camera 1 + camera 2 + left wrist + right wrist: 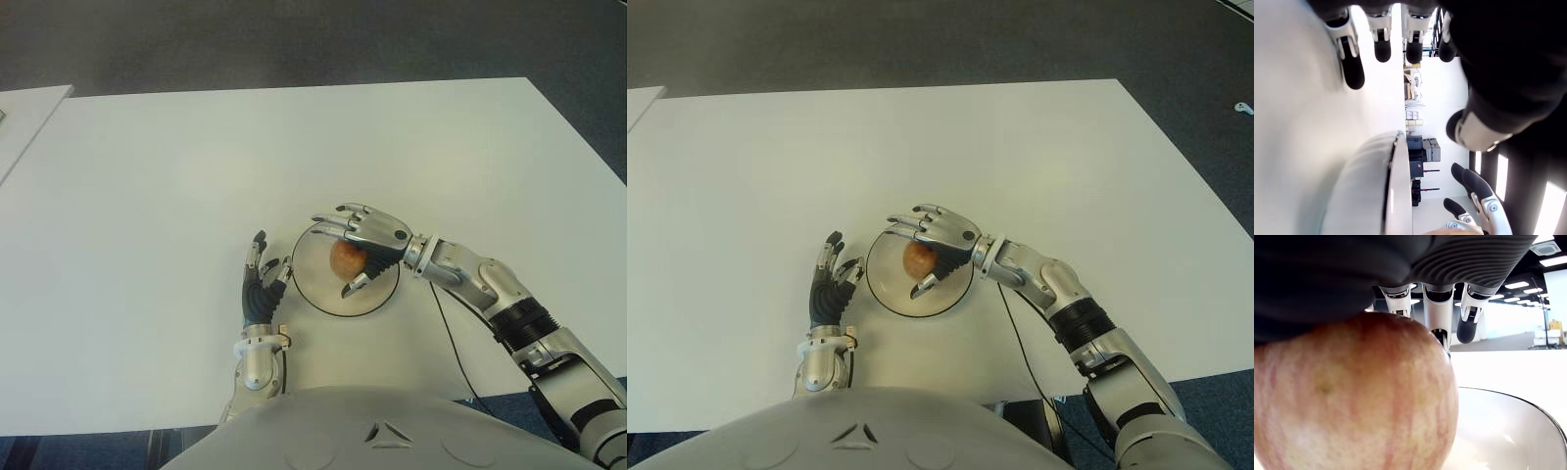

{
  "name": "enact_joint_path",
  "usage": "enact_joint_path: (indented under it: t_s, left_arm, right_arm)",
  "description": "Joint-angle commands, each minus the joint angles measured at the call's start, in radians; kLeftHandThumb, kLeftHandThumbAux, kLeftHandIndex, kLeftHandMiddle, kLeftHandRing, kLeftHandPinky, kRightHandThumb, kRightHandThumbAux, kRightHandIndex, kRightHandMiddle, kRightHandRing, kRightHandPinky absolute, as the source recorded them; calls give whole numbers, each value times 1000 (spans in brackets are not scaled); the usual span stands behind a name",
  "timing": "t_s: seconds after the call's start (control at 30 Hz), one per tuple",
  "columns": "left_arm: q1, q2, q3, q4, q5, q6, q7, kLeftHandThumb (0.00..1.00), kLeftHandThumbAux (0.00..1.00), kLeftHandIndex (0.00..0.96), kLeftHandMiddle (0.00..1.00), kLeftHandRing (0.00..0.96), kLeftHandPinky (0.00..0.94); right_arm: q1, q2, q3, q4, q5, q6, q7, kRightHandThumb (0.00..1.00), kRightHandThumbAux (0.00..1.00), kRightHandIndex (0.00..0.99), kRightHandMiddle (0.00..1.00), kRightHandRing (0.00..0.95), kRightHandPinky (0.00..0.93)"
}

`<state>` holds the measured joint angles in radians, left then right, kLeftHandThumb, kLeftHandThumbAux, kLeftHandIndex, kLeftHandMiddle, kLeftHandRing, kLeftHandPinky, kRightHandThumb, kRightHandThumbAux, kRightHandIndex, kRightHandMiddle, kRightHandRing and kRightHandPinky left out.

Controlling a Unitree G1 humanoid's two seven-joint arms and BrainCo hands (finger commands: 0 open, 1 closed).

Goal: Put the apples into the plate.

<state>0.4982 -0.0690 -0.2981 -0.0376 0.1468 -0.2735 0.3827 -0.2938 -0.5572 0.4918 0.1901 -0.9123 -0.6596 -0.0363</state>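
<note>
A reddish-yellow apple (346, 258) lies in the shallow white plate (318, 284), near the table's front edge. My right hand (361, 245) arches over the apple, fingers stretched past its far side and thumb (355, 285) on the near side. In the right wrist view the apple (1352, 396) fills the space under the palm. The fingers (1440, 308) reach straight out beyond it, not wrapped on it, above the plate's rim (1528, 406). My left hand (263, 279) shows just left of the plate, fingers spread and holding nothing.
The white table (294, 157) stretches wide behind and to both sides. A second white surface (24, 113) shows at the far left. A thin black cable (451, 343) runs along the table below my right forearm.
</note>
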Motion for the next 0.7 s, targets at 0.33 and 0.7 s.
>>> enact_joint_path:
  t_s: [0.33,0.7]
  left_arm:
    - [9,-84,-36,-30,-2,33,7,0,724,42,37,10,24]
    - [6,-85,-31,-25,-23,30,-2,0,743,44,40,13,23]
  right_arm:
    - [-10,8,-6,-9,17,3,11,66,289,0,0,0,0]
    - [-9,11,-7,-13,15,10,18,62,289,0,0,0,0]
